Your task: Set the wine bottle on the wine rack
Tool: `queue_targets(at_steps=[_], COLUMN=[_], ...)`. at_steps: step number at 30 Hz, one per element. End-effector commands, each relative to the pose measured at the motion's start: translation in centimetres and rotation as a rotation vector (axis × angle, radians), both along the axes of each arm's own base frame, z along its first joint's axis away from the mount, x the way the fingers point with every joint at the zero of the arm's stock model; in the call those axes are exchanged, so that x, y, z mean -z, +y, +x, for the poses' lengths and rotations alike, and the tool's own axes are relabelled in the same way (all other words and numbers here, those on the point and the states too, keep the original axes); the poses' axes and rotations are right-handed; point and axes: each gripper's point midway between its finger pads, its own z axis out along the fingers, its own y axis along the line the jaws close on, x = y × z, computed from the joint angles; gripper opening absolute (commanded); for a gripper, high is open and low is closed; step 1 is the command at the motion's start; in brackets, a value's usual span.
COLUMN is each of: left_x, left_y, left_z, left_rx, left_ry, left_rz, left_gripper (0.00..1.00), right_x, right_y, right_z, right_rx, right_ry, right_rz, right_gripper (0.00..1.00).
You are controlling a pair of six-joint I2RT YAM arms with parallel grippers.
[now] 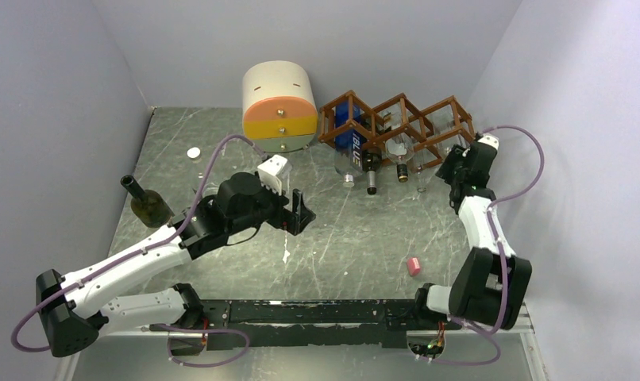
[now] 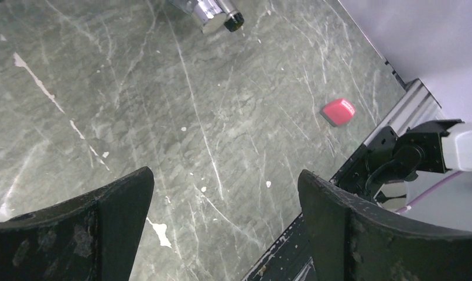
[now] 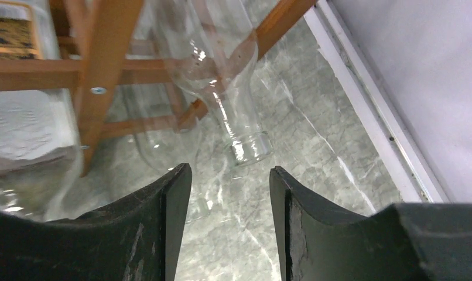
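Your right gripper [image 3: 229, 171] sat at the right end of the rack [image 3: 108, 52], jaws released and partly apart, with only bare table [image 1: 341, 238] showing between them. Just beyond its fingertips lay a clear bottle [image 3: 222, 64] in the rack's right-hand cell, neck sloping down and out toward you. Whether its mouth touched the tabletop you could not tell from the wrist view. Nothing was in that gripper's grasp.

The rack stood at the back right of the table, just beside the cream-and-orange cabinet [image 1: 279, 107]. More bottles lay in its other cells, necks pointing toward the arms, among them a blue-labelled one [image 1: 351, 131] at the left.

A green bottle [image 1: 148, 208] stood upright on the table at the far left, well apart from the rack and untouched.

Your left gripper [image 1: 303, 213] hung over the middle of the table, jaws spread wide and holding nothing. A small pink block [image 2: 338, 111] lay on the table toward the right arm's base, and a white cap [image 1: 194, 152] lay near the back left.
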Motion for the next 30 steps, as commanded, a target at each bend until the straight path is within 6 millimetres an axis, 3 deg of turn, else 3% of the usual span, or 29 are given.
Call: queue_targets(at_steps=[1, 8, 12, 16, 22, 30], left_x=[-2.6, -4.3, -5.9, -6.9, -6.5, -3.4], left_y=[1.4, 6.1, 10.2, 14.5, 20.8, 24.4], left_z=[1.6, 5.5, 7.2, 8.3, 9.7, 11.7], left_rx=[-0.117, -0.428, -0.617, -0.779, -0.979, -1.040], left_ry=[-0.078, -0.170, -0.241, -0.251, -0.169, -0.021], left_rz=[-0.037, 0.066, 0.140, 0.160, 0.154, 0.189], left_gripper=[0.97, 0.97, 0.97, 0.97, 0.97, 0.97], right_x=[-4.3, -8.1, -9.8, -10.9, -15.1, -18.1], right_y=[1.3, 2.7, 4.2, 6.9, 11.1, 14.9], right_z=[-1.3, -4.4, -5.5, -6.3, -8.4, -10.7], right_rx=[0.003, 0.036, 0.025, -0.101, -0.336, -0.569], right_ry=[-0.098, -0.082, -0.058, -0.082, -0.224, -0.277], right_rz=[0.038, 0.126, 0.213, 0.270, 0.296, 0.318], right_gripper=[0.56, 0.61, 0.61, 0.61, 0.61, 0.61])
